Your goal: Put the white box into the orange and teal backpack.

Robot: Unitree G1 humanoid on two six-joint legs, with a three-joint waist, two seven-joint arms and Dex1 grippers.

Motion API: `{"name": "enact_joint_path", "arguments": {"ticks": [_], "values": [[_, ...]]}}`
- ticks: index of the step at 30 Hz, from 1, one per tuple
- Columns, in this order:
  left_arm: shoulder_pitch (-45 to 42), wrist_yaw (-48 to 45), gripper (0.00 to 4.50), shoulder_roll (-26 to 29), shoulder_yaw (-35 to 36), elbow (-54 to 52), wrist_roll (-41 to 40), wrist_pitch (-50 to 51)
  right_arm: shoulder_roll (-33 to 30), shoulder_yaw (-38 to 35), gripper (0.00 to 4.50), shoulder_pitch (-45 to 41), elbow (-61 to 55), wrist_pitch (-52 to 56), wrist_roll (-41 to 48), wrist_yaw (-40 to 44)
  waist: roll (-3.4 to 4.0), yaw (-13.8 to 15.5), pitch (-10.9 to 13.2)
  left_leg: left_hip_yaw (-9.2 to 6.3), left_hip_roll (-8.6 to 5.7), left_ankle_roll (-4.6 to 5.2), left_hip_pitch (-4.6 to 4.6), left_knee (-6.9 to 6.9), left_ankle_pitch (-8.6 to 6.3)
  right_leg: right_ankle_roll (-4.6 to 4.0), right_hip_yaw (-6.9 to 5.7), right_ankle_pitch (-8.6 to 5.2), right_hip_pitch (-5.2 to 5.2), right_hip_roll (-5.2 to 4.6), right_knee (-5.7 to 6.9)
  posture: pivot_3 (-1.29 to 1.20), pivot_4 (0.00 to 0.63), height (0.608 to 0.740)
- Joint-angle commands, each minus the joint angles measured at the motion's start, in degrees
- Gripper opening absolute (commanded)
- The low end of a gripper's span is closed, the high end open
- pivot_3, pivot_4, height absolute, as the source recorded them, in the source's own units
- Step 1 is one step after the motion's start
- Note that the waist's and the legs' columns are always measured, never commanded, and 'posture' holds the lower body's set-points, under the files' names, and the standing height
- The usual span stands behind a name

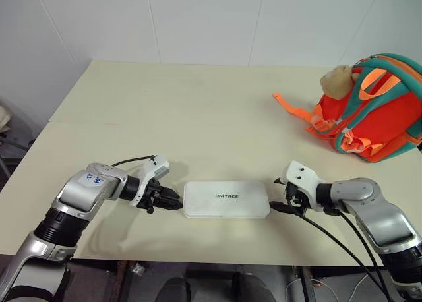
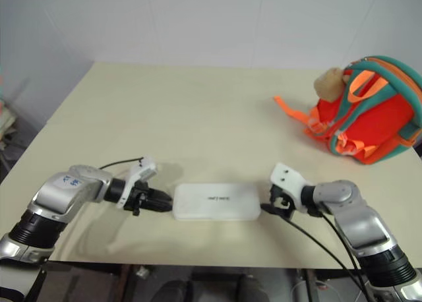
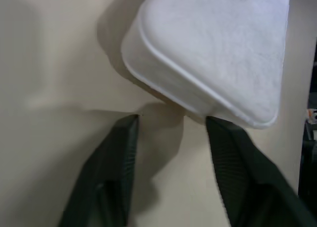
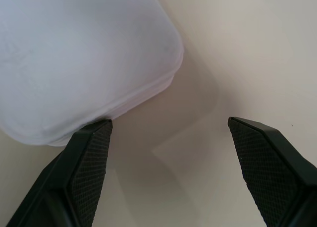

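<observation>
Cream table (image 1: 198,111) carries everything; the white box (image 1: 226,199) serves as landmark, lying flat near the table's front edge, lettering up. The orange and teal backpack (image 1: 376,111) sits well apart from the box, toward the far right of the table, lying on its side with a tan plush toy (image 1: 337,78) at its top and an orange strap (image 1: 293,111) trailing toward the box's side. Right gripper (image 4: 168,138) at the box's right end: jaws spread wide, holding nothing, one finger (image 4: 89,157) just at the box's rounded corner, contact unclear. Left gripper (image 3: 171,125) at the box's left end: fingers parted moderately, empty, tips just short of the box's edge. Both forearms angle inward and downward toward the box from either side. Black cables run along both wrists.
</observation>
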Motion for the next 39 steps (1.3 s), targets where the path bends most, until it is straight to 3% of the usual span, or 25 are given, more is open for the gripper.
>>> {"name": "enact_joint_path", "arguments": {"ticks": [1,5,22,39], "values": [[-0.5,0.3,3.37,0.6,0.5,-0.3,-0.1,-0.2,-0.6,-0.3,4.50,-0.2,-1.8,-1.5,1.9,2.1,0.01,0.0,0.0,0.00,0.01,0.00,0.00,0.01,0.00,-0.02,0.00,-0.01,0.00,0.00,0.00,0.00,0.150,0.740],[-0.5,0.0,4.48,2.2,1.5,1.0,0.0,-0.2,-2.0,-1.3,4.50,0.3,-1.6,-1.6,2.0,2.8,0.01,-0.6,0.0,-0.01,0.04,0.04,0.03,0.03,0.04,-0.17,0.01,-0.08,0.01,0.00,0.05,0.00,0.150,0.740],[0.1,1.9,4.48,2.6,1.3,5.8,1.9,-3.6,-0.5,0.7,4.50,-0.3,-2.3,-0.6,2.1,1.5,0.04,-0.9,0.0,-0.04,0.34,0.03,0.08,-0.01,0.03,-0.19,0.06,-0.09,-0.03,0.06,0.08,0.00,0.150,0.740],[0.8,2.5,4.48,6.3,-1.0,11.0,8.6,-11.9,-3.7,-0.1,4.50,0.8,-2.9,0.2,-1.0,-1.0,0.05,-1.0,0.0,-0.05,0.50,0.03,0.18,-0.01,0.04,-0.35,0.09,-0.04,-0.02,0.06,0.08,0.00,0.150,0.740]]}}
